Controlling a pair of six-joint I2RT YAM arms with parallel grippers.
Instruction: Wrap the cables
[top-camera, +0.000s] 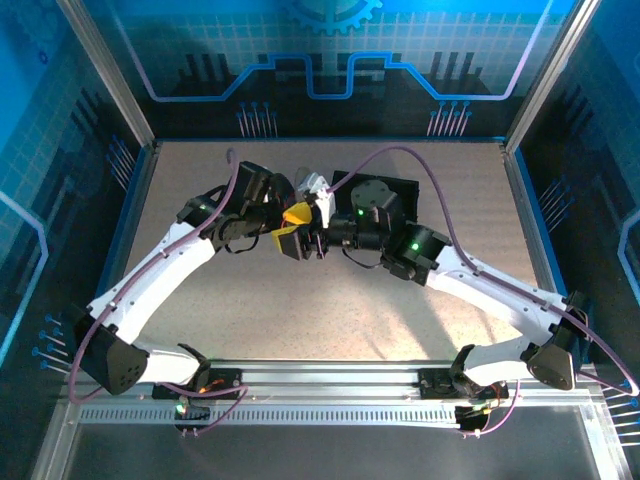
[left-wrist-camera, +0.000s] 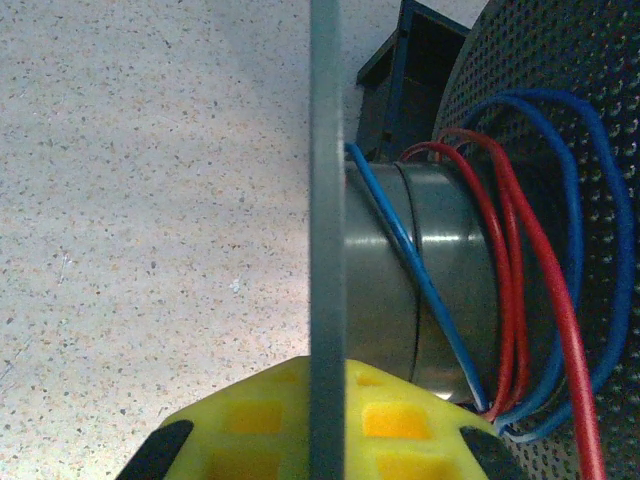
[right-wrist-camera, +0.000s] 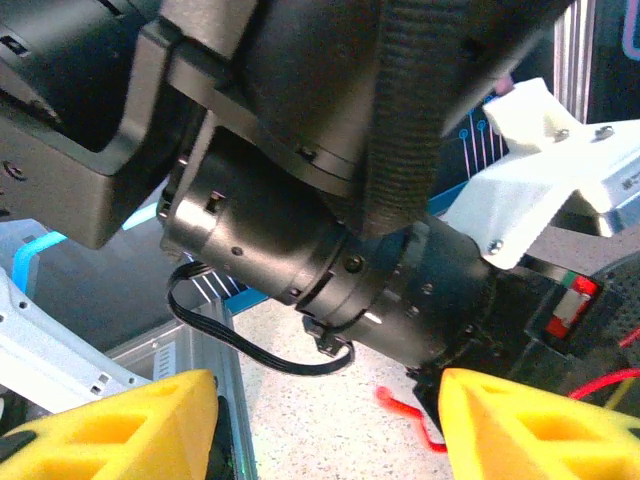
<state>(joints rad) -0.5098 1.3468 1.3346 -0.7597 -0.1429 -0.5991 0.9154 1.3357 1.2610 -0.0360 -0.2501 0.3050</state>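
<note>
Nearest in the left wrist view, the yellow left fingers (left-wrist-camera: 390, 420) are clenched on the thin edge of the spool's grey flange (left-wrist-camera: 327, 200), which stands upright between them. Just right of that flange lies the spool's grey drum (left-wrist-camera: 440, 230). The blue cable (left-wrist-camera: 418, 272) crosses the drum at a slant from the flange side. The red cable (left-wrist-camera: 510, 290) sits in several loose turns at the drum's far end. More blue loops bulge out against a black perforated disc (left-wrist-camera: 560, 80) that closes the spool on the right. Left of the flange there is bare speckled bench (left-wrist-camera: 150, 200).

The right wrist view gives the other side. The yellow right fingers (right-wrist-camera: 520, 420) stand released and wide apart with nothing clamped between them. A loose red end lies on the bench in the gap between them. Beyond the gap hangs the black housing of the left arm's wrist (right-wrist-camera: 330, 250), with a thin black lead (right-wrist-camera: 250, 350) looping under it. Another stretch of red shows at the right edge.

From above, both arms reach in over the middle of the bench (top-camera: 300, 320). The left fingers (top-camera: 290, 232) and the right fingers (top-camera: 318, 228) are almost touching. The cables are too fine to make out here.
</note>
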